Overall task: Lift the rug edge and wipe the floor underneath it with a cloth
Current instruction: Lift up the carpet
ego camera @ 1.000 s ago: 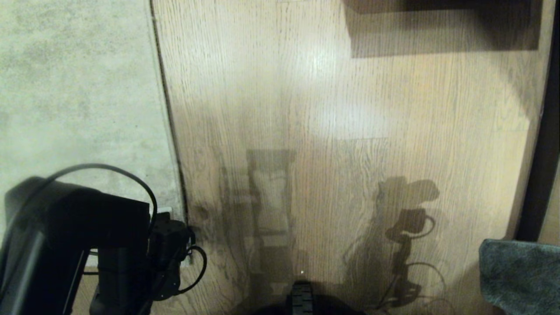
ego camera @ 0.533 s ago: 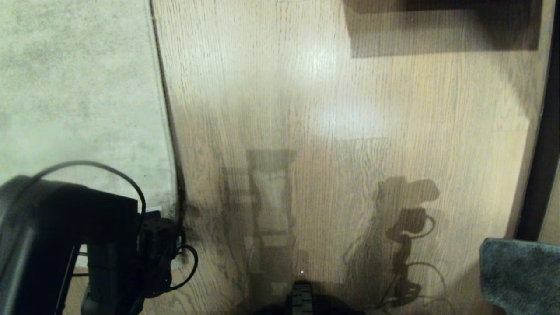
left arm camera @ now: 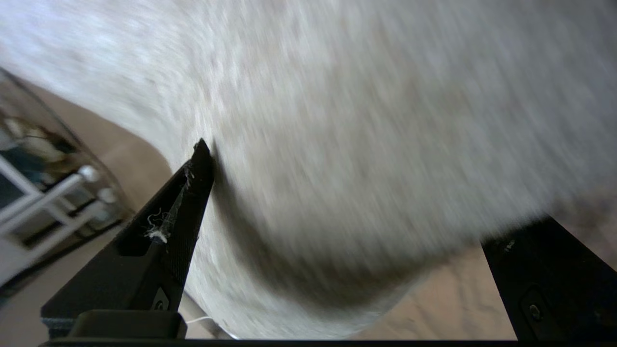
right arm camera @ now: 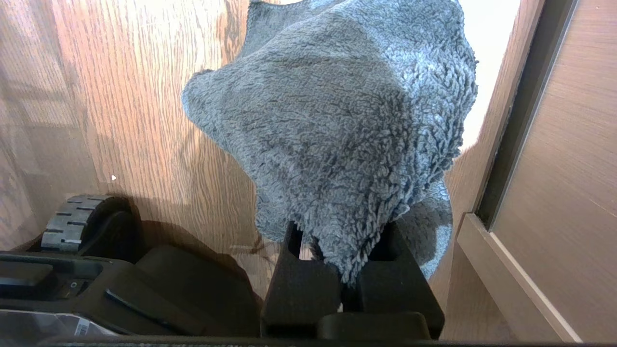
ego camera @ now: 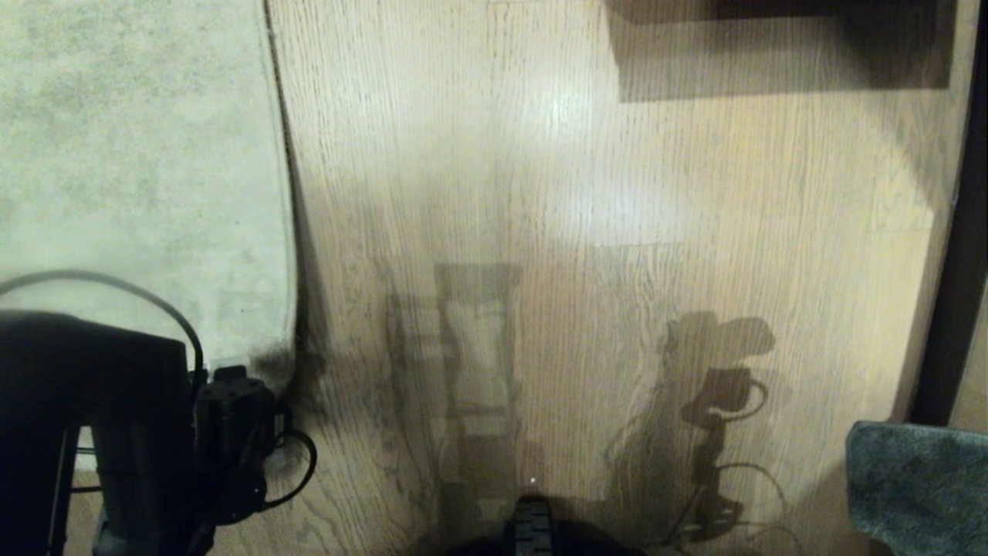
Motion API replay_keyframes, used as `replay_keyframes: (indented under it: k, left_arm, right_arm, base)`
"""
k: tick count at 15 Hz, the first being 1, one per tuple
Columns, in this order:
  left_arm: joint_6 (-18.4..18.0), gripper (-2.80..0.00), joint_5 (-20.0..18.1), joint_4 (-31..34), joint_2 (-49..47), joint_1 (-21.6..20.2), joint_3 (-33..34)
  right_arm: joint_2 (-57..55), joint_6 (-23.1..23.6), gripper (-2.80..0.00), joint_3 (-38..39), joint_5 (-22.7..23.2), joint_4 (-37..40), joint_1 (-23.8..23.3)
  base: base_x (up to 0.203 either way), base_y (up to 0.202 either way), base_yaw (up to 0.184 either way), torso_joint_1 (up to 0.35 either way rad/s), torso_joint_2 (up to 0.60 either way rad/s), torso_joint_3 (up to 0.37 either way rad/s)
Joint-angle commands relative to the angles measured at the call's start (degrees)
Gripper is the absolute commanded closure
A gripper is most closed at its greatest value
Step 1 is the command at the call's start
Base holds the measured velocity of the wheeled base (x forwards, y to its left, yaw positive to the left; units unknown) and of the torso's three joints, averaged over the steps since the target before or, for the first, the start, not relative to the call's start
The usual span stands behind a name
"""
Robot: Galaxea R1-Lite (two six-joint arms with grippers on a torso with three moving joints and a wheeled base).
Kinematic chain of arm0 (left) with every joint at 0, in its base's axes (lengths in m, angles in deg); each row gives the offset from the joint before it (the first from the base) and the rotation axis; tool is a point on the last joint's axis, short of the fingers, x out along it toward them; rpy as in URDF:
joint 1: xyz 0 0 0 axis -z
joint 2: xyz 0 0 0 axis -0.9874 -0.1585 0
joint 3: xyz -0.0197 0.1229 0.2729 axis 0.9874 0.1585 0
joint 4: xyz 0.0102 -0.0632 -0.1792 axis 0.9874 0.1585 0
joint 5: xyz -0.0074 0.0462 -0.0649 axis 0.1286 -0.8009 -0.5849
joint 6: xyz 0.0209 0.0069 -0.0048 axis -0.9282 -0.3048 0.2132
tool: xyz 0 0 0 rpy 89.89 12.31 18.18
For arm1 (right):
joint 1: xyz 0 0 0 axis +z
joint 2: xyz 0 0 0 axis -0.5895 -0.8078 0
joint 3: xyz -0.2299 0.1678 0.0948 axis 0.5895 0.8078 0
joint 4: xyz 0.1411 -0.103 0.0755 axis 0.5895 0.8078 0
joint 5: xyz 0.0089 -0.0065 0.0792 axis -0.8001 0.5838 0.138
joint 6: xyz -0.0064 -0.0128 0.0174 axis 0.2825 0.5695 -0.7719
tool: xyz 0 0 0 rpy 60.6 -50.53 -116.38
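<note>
Terry cloth hung bunched from my right gripper, whose fingers were clamped on its fold, low at my right side above the floor. At my near left, my left gripper stood with fingers spread wide, one fingertip against the rug edge, which bulged up at the corner but was not pinched. I judged the lifting step was in hand; next I would need to close on that edge and raise it.

Dark furniture base at far edge, casting a broad shadow. Dark vertical door-frame strip along the right side, wood panel beside it. White-framed rack off to one side, contents blurred.
</note>
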Motion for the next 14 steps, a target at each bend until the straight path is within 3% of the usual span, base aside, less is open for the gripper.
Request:
replay_keyframes:
  k: [1, 7, 14]
  left_arm:
    - [-1.6, -2.80, 0.2, -2.8, 3.1, -1.6, -0.3]
    - [-7.4, -2.80, -1.1, -2.8, 5.7, -3.8, -6.4]
    - [-11.1, -2.80, -3.2, -2.8, 7.6, -4.0, -14.3]
  right_arm:
    - [0.0, 0.1, 0.00, 0.0, 0.0, 0.0, 0.0]
    - [-0.1, 0.1, 0.00, 0.0, 0.0, 0.0, 0.0]
    - [0.0, 0.1, 0.00, 0.0, 0.0, 0.0, 0.0]
  base:
    - [0.000, 0.000, 0.000, 0.000, 0.00, 0.000]
    - [0.000, 0.000, 0.000, 0.000, 0.00, 0.000]
    - [0.000, 0.000, 0.000, 0.000, 0.00, 0.000]
